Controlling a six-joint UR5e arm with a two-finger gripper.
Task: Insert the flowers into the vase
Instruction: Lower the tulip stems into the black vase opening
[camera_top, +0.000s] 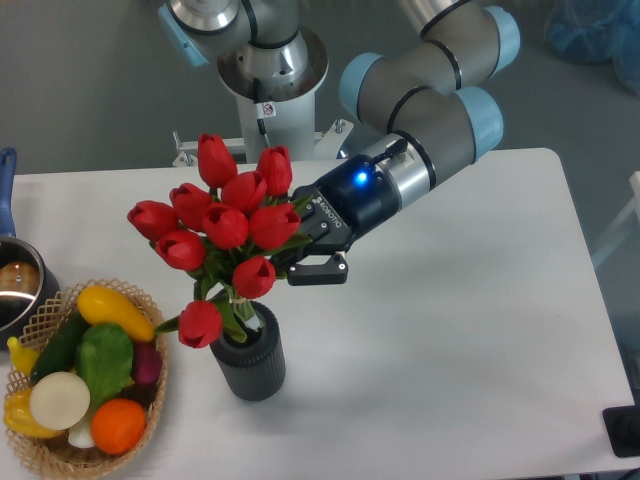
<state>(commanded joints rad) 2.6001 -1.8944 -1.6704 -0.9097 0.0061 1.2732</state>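
1. The flowers stand left of the centre of the frame, and their stems go down into the mouth of the vase, which stands upright on the table below the centre. I judge the insertion only just begun.
2. The gripper is just right of the bunch, at the height of the stems. Its fingers reach in behind the blooms, so I cannot tell if they are pinching the stems or are spread.
3. What seems to be left: lower the stems further into the vase, release them, if they are held, and pull the arm away without tipping the vase.
4. One bloom hangs low over the left rim of the vase, so the bunch looks top-heavy.
5. A basket of vegetables lies in the lower left, near the vase. A metal pot sits at the left edge.
6. The table to the right is free for the retreat.
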